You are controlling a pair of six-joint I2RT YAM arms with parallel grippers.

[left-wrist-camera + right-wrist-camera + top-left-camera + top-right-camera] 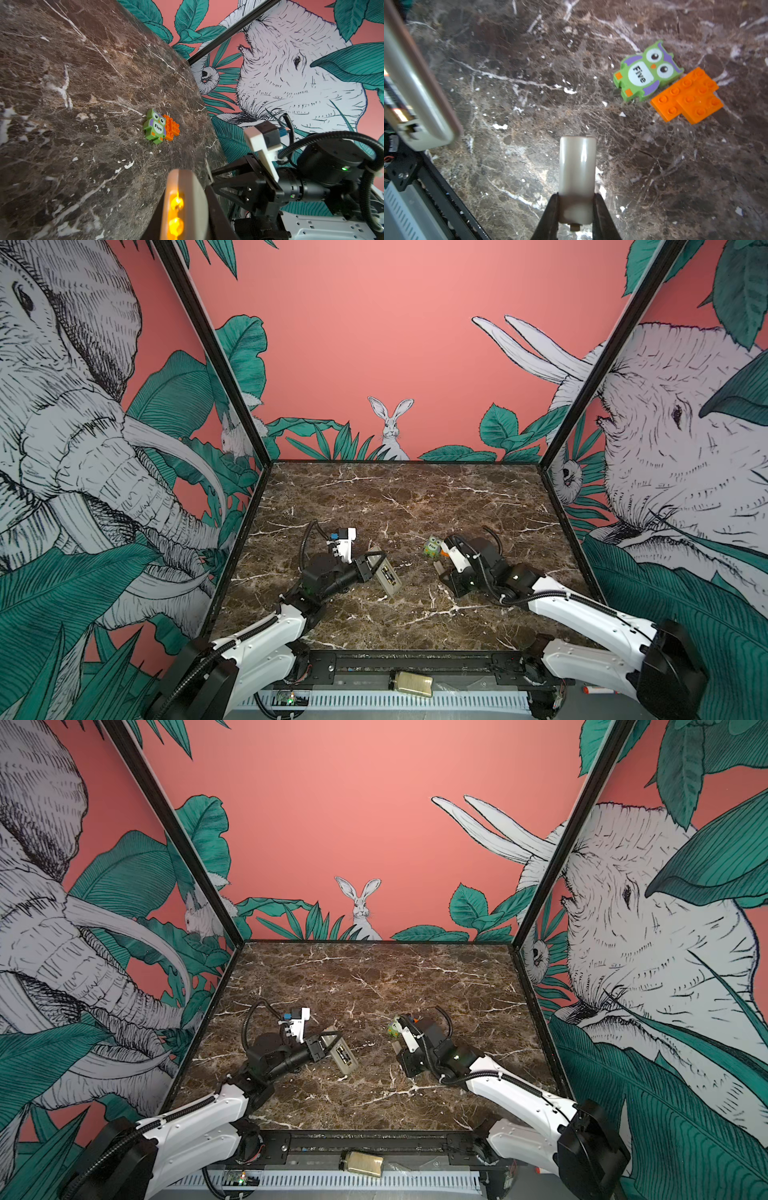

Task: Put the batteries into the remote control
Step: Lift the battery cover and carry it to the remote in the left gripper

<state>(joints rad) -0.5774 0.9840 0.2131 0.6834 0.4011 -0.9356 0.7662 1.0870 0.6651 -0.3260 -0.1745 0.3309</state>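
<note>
Left claw (372,562) pinches the slim white rectangular plastic remote control (388,576) near its far end. The remote is tilted, back side up, left of centre over the dark brown marble tabletop (415,506). We can't tell if its lower end touches the marble. The black-and-gold cylindrical batteries (395,110) sit in the open recess.

Right claw (575,204) is clamped on one end of a pale cream glossy curved plastic battery cover (577,166), apart from the remote.

Risks as we judge them:
- Cover is gripped at one end only, so it can pivot under push and its tabs miss the slot.
- Remote hangs tilted in a single pinch. Cover pressure may twist it in the left claw or tip the cells out.
- Right arm works close to the toys and a sweep could knock them.

Counts:
- One remote.
- Two batteries by our read in a top view, though they're tiny.
- One cover.
- One green owl-shaped block marked "Five" (648,71).
- One orange studded plastic brick (687,97), just beside the owl.
- One yellowish clear jar with black cap (411,684), lying on the front rail off the marble.
</note>
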